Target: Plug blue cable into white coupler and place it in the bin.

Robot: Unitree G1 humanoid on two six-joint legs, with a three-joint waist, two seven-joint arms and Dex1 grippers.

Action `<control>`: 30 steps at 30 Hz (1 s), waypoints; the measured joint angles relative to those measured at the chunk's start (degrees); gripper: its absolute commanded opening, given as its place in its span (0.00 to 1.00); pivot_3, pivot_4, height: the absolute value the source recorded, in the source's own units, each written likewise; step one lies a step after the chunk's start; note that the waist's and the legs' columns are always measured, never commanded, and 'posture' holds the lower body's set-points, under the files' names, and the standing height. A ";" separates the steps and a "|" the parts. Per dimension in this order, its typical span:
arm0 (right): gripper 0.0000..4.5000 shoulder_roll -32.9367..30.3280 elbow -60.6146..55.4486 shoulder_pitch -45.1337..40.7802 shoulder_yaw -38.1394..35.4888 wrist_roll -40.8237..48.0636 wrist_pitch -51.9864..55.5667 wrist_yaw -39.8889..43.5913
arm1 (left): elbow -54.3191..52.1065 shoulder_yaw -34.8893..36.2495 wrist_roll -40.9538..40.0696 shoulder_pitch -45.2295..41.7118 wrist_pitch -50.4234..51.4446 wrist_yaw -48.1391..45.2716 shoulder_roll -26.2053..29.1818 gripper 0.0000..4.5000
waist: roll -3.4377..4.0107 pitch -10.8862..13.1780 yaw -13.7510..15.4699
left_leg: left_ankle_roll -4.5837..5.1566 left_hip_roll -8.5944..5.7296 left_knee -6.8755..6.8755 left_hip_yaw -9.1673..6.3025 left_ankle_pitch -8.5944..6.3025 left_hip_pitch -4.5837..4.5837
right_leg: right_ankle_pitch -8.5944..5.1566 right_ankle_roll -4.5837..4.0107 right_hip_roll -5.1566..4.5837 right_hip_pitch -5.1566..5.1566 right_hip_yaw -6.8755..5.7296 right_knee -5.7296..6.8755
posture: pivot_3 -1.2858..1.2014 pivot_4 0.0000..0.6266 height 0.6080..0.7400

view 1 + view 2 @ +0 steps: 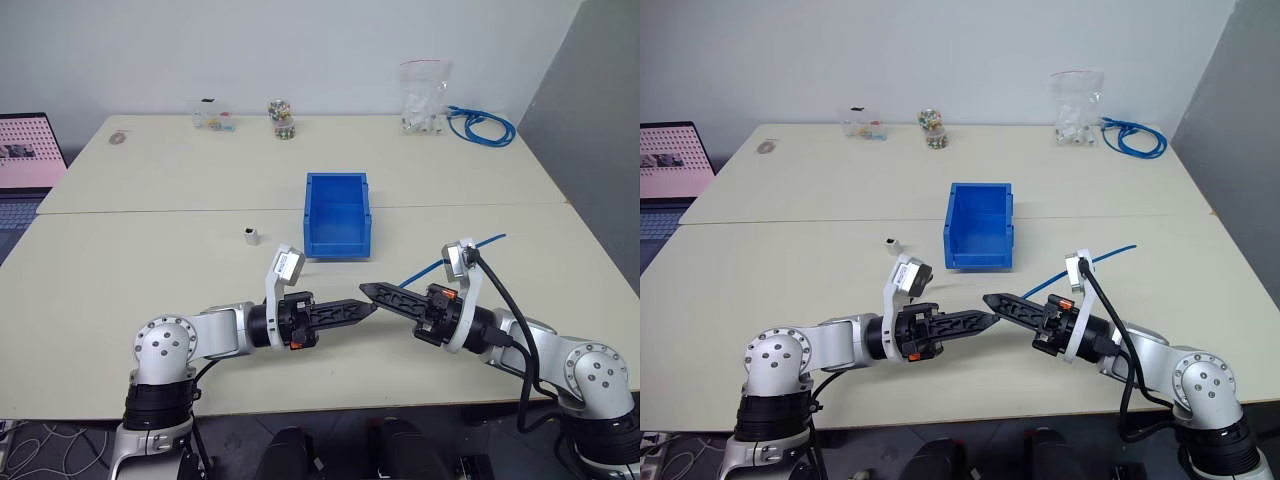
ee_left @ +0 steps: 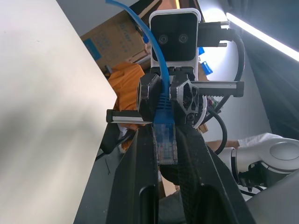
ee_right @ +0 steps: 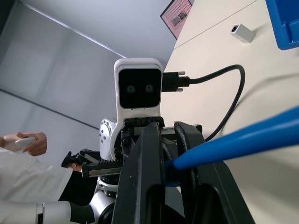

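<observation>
My two grippers meet tip to tip above the table's front middle. The left gripper (image 1: 370,307) is shut on the clear plug (image 2: 163,135) of the blue cable (image 1: 478,246). The right gripper (image 1: 365,290) is shut on the same cable just behind the plug, and in the right wrist view the blue cable (image 3: 243,135) passes between its fingers (image 3: 145,177). The rest of the cable trails off to the right over the table. The white coupler (image 1: 251,236) lies free on the table, left of the bin (image 1: 338,246). The bin is blue, open-topped and holds nothing.
At the table's back edge are a coiled blue cable bundle (image 1: 482,126), a clear bag of white parts (image 1: 424,100), a small jar (image 1: 281,118) and a small clear box (image 1: 213,117). A laptop (image 1: 25,150) stands at the far left. A person's hand (image 3: 28,142) shows beside the table.
</observation>
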 measured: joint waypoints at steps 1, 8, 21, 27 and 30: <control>0.03 -0.18 -0.08 -0.24 0.17 0.00 0.03 0.01 | 0.00 -0.13 0.00 0.05 -0.01 -0.03 0.43 0.30 | 0.00 0.00 -0.03 | 0.00 0.01 0.00 0.00 0.00 0.00 | 0.00 0.00 0.00 0.00 0.00 0.00 | 0.52 0.24 1.00; 0.03 -1.62 1.12 -2.63 0.99 -0.96 0.48 1.04 | -6.20 -1.52 4.33 3.00 -2.52 -9.95 10.40 0.63 | -0.01 0.02 -0.25 | 0.00 0.04 -0.10 0.05 0.00 0.02 | -0.01 -0.03 0.02 -0.07 0.05 -0.04 | 0.52 0.24 1.00; 0.03 -0.32 9.58 -7.96 -0.60 -14.32 0.62 9.74 | -5.59 -3.11 54.71 17.57 -43.64 -0.03 13.88 0.99 | 0.07 0.15 1.43 | 0.00 0.08 -0.14 0.05 0.00 -0.07 | 0.01 -0.01 -0.23 -0.10 0.02 -0.18 | 0.52 0.24 1.00; 0.03 2.03 11.39 -9.74 -0.35 -18.96 1.04 11.58 | 10.25 -3.25 68.12 8.68 -57.37 9.73 7.99 0.99 | 0.01 0.14 1.62 | 0.00 0.07 -0.13 0.01 0.00 -0.16 | 0.03 -0.01 -0.21 -0.13 -0.05 -0.19 | 0.52 0.24 1.00; 0.03 2.96 11.34 -9.70 -0.46 -20.34 1.47 12.03 | 20.16 -3.33 71.46 3.01 -62.71 10.53 6.74 0.99 | -0.01 0.14 1.59 | 0.00 0.06 -0.11 0.03 0.00 -0.20 | 0.05 0.01 -0.22 -0.13 -0.05 -0.20 | 0.52 0.24 1.00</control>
